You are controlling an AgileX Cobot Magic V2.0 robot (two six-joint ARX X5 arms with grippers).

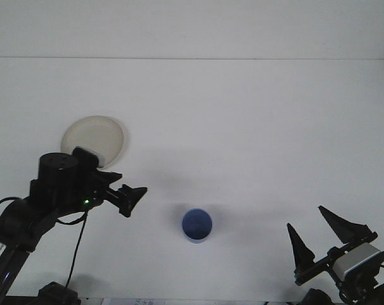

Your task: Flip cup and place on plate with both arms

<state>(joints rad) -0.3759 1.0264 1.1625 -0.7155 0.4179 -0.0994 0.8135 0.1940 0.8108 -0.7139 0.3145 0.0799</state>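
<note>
The blue cup [197, 225] stands on the white tabletop [255, 127], near its front edge, mouth up. Left hand [129, 199] hovers just left of it, partly covering the cream plate [94, 137]; its opening I cannot tell. Right hand [317, 235] is spread wide, empty.

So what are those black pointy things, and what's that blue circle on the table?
Those are a robot's two arms, seen by a camera looking forward over a white table. Each arm ends in a gripper, like a pinching hand. The right gripper sits low in the corner with its two pointy fingers spread open. The left gripper is reaching out toward the middle; its fingers point away, so I can't tell whether they're open. The blue circle is a cup, seen from above. The pale round thing is a plate, partly hidden behind the left arm. Neither gripper holds anything. The job is getting the cup onto the plate.
</note>
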